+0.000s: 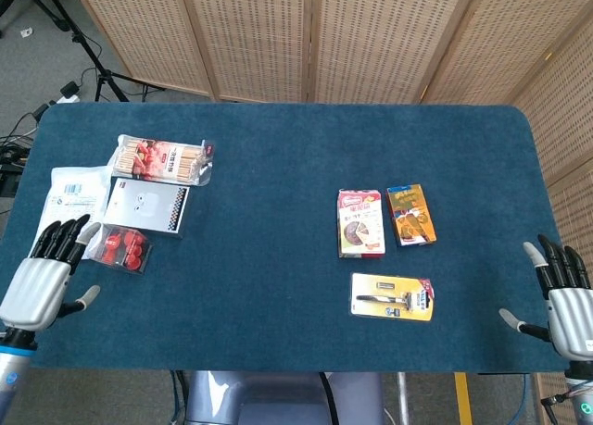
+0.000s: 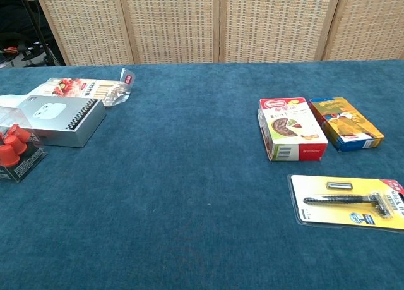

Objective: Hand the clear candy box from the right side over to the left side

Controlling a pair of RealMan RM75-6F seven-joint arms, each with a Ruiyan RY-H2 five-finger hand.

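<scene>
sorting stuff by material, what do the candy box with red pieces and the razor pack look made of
Candy box: looks like clear, glossy hard plastic, since the red candies show through its walls in the chest view.
Razor pack: seemingly a printed yellow card under a clear plastic blister; the razor is visible through a shiny cover.
</scene>
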